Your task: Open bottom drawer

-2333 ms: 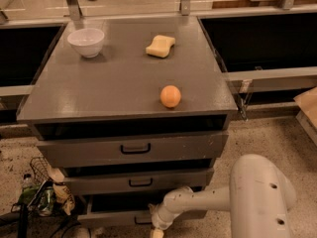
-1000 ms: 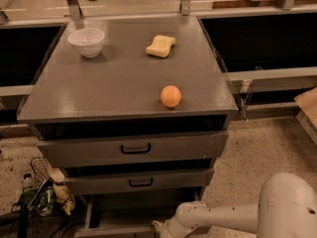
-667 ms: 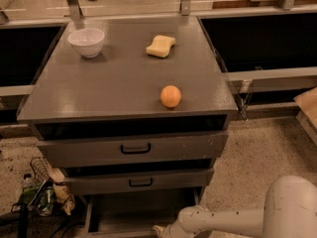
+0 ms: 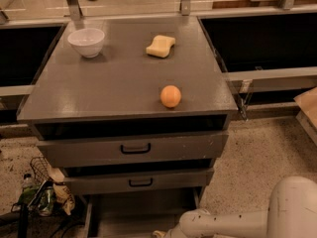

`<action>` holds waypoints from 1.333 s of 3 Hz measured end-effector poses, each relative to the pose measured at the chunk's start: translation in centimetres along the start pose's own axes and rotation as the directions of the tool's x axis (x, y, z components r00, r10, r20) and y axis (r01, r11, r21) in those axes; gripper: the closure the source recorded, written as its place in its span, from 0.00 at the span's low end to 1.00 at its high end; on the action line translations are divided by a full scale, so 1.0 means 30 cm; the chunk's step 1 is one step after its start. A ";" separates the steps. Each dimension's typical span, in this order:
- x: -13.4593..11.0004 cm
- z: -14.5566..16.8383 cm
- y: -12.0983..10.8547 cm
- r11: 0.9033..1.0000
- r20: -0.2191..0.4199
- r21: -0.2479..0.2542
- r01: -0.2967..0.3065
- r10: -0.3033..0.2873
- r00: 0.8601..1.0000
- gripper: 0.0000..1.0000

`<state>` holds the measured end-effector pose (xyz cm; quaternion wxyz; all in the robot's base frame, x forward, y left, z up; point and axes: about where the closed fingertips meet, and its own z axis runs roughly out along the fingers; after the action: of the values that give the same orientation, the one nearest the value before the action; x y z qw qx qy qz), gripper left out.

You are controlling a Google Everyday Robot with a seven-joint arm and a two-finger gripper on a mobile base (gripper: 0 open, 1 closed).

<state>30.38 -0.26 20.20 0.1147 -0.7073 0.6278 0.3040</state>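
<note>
Bottom drawer (image 4: pixel 141 212) sits pulled out, lowest of three, its hollow showing. Tool (image 4: pixel 159 233) lies at its front by the lower edge; whether it grips cannot be told. Orange (image 4: pixel 171 96), sponge (image 4: pixel 160 45) and bowl (image 4: pixel 86 42) rest apart on the table (image 4: pixel 109 83); floor clutter (image 4: pixel 47 192) lies left.

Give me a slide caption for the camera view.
Bottom drawer pulled open beneath the middle drawer; end effector at the frame's bottom edge; orange, sponge, bowl on cabinet top.

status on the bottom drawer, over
Pincer at picture's bottom edge, by the drawer's front. Bottom drawer pulled out, inside showing. Floor clutter left of it, not in its path.
</note>
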 end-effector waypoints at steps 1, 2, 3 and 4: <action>-0.005 -0.013 -0.004 0.999 -0.020 0.050 -0.017 0.018 1.000 0.00; -0.006 -0.043 -0.022 0.991 -0.032 0.127 -0.040 0.044 0.999 0.00; -0.007 -0.047 -0.029 0.988 -0.032 0.147 -0.058 0.063 0.998 0.00; -0.002 -0.046 -0.042 0.986 -0.035 0.153 -0.066 0.073 0.997 0.00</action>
<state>31.98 -0.73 21.06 0.1446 -0.6803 0.6755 0.2448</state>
